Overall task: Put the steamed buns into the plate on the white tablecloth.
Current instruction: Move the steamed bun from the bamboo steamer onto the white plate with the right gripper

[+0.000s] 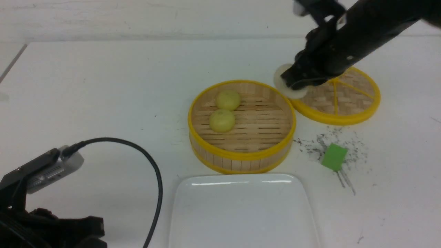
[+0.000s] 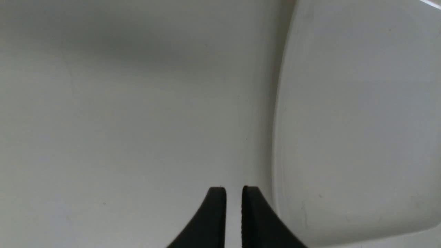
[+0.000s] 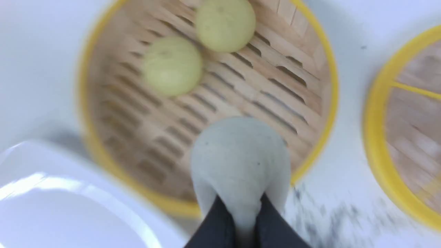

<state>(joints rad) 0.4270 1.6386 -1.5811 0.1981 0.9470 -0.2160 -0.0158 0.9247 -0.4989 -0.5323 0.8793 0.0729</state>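
Observation:
Two pale yellow steamed buns (image 1: 228,100) (image 1: 222,120) lie side by side in the open bamboo steamer (image 1: 241,156); the right wrist view shows them too (image 3: 225,24) (image 3: 172,65). My right gripper (image 1: 293,82) (image 3: 243,220) is shut on a beige-white steamed bun (image 1: 280,81) (image 3: 239,162), which hangs in the air over the steamer's right rim. The white plate (image 1: 241,210) (image 2: 344,120) rests on the white tablecloth (image 1: 103,86) just in front of the steamer. My left gripper (image 2: 234,193) hovers low beside the plate's left edge. A narrow gap separates its fingertips and nothing is between them.
The steamer's woven lid (image 1: 344,103) lies flat to the right of the steamer. A green square block (image 1: 334,156) sits on grey scribbles (image 1: 355,151) at the right front. A black cable (image 1: 151,165) loops from my left arm toward the plate.

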